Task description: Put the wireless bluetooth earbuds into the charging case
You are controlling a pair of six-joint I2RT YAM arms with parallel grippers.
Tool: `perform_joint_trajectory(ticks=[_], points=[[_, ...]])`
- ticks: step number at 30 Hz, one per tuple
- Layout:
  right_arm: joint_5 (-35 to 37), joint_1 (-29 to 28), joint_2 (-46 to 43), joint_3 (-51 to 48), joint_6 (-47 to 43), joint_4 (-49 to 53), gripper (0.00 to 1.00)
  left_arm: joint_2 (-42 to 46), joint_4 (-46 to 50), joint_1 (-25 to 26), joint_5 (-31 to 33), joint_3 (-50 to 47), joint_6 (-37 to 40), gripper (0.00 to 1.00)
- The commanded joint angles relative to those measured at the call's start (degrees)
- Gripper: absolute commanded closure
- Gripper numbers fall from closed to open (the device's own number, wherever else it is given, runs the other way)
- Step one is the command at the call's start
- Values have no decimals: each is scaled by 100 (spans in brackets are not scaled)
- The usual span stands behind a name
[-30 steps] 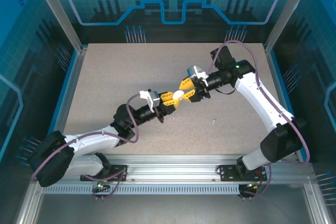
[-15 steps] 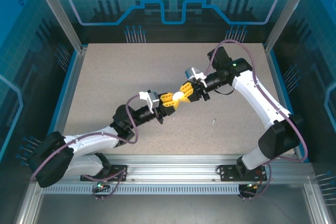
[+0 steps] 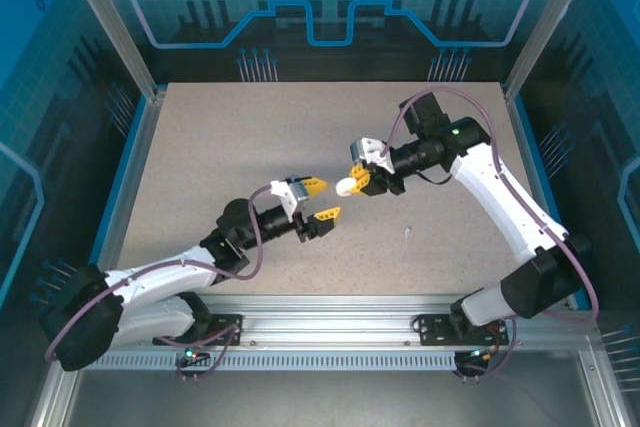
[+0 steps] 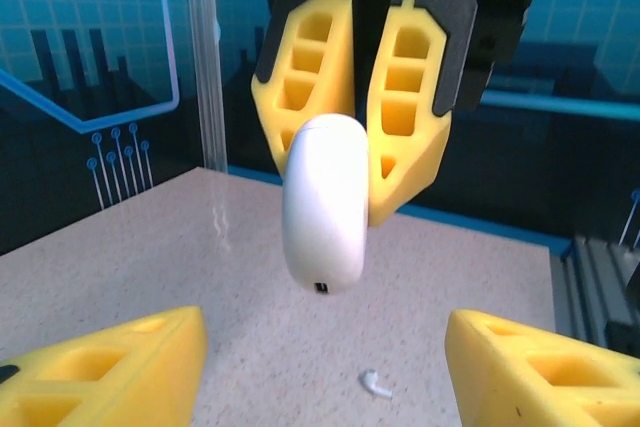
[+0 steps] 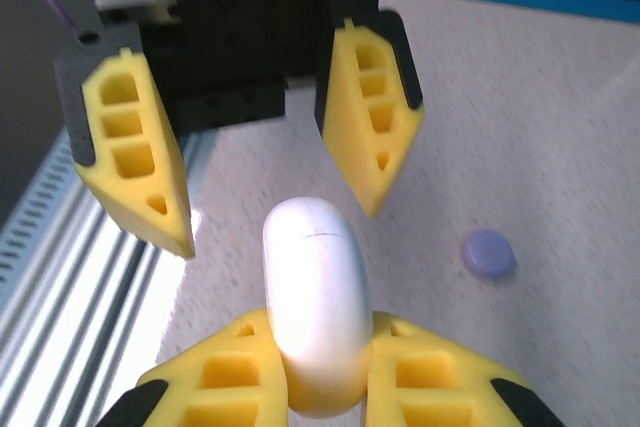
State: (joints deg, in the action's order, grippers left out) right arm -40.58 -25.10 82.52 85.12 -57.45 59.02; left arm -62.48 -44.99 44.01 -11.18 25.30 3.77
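Jaws of the right gripper (image 3: 352, 184) are clamped on a smooth white oval plastic charging case (image 3: 346, 186), which hangs in the air above the middle of the speckled beige tabletop (image 3: 220, 147), clear of the surface. In the right wrist view the case (image 5: 315, 297) stands on edge between the yellow foam-like fingers (image 5: 235, 372) of the right gripper (image 5: 320, 325), its rounded end sticking out past their tips and a thin seam line showing near that end. The left gripper (image 3: 322, 199) faces it from the other side with its jaws spread wide and nothing between them; its fingertips stand just short of the case, one to either side, not touching it. From the left wrist view, the case (image 4: 325, 202) is pinched near one end by the right gripper (image 4: 345, 192), with a small dark port at its free lower end, while the left gripper (image 4: 325, 319) shows its own two yellow fingers (image 4: 110, 372) far apart. A tiny white earbud (image 4: 375, 383) lies loose on the tabletop beyond and below the case, seen from above (image 3: 407, 232) to the right of both grippers and well apart from them. A small pale purple round piece (image 5: 489, 254) rests on the tabletop beside the left gripper (image 5: 275, 225); whether it is a bud I cannot tell.
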Motion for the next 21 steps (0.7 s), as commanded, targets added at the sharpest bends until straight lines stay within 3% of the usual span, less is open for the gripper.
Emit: perform_joint_trajectory(ticks=[1, 6, 13, 21], points=[[1509, -338, -249, -152, 90, 43, 89, 309, 1457, -9, 47, 331, 745, 35], [2444, -743, -363, -205, 37, 143, 90, 408, 2426, -12, -40, 586, 1252, 33], [3082, -1293, -408, -218, 7, 109, 89, 253, 2416, -13, -116, 687, 1254, 36], [2850, -1620, -419, -256, -9, 54, 88, 88, 1830, -8, -233, 637, 1077, 44]])
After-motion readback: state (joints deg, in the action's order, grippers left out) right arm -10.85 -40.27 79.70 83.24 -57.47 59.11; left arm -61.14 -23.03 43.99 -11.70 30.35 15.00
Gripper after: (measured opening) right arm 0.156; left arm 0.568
